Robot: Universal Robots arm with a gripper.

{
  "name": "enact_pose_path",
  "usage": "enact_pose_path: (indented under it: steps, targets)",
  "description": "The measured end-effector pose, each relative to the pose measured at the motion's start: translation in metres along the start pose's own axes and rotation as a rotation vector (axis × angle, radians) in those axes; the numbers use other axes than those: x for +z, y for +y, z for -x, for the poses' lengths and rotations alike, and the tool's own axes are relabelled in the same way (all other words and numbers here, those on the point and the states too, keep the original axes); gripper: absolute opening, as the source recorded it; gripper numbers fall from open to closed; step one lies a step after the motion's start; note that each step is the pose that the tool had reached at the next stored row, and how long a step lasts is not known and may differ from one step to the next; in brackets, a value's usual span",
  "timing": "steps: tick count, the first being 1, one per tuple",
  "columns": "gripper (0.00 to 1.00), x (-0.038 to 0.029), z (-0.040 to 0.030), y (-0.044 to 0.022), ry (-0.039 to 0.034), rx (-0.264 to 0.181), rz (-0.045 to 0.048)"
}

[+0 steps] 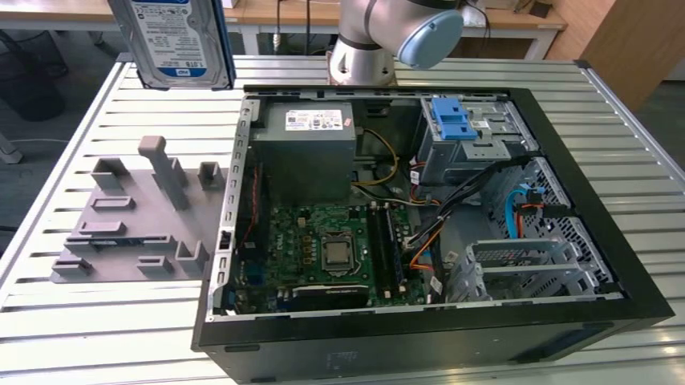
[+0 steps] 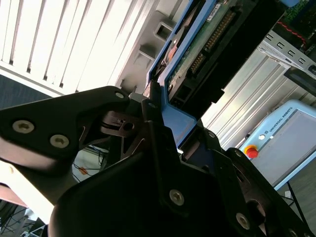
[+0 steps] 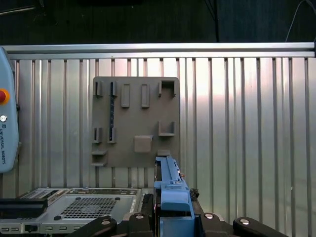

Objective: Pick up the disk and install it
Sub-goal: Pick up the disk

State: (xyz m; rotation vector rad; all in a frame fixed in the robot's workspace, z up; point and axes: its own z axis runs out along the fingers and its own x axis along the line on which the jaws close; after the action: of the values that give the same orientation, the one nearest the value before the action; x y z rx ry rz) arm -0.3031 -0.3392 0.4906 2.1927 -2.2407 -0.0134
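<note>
The disk [image 1: 172, 40], a silver drive with a blue-and-white label in a blue carrier, hangs upright in the air above the table's far corner on the exterior view's left. It is well clear of the open computer case [image 1: 599, 241]. In both wrist views my gripper [image 2: 170, 123] [image 3: 173, 217] is shut on the blue carrier's end. The disk [image 2: 197, 44] shows its green circuit-board side in the second wrist view. In the first wrist view the disk [image 3: 170, 182] shows edge-on, above the slatted table and the grey fixture plate [image 3: 136, 121].
Inside the case a silver drive cage with a blue latch [image 1: 460, 128] sits at the far right, next to a grey box with a white sticker [image 1: 310, 152]. The grey fixture plate [image 1: 139, 216] lies left of the case. The arm's base [image 1: 370, 48] stands behind the case. A pendant [image 3: 7, 113] rests nearby.
</note>
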Motion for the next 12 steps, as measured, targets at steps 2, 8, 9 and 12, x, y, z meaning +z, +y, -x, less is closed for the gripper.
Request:
enact_pose_path:
  steps: [2,8,9,12]
  targets:
    - [0.36,0.0000,0.0000,0.0000,0.0000,0.000,0.0000]
    - [0.36,0.0000,-0.0037,-0.0001,0.0000,0.000,0.0000]
    - [0.36,0.0000,-0.0050,-0.0001,0.0000,0.000,0.0000]
    - [0.36,0.0000,-0.0087,-0.0002,0.0000,0.000,0.0000]
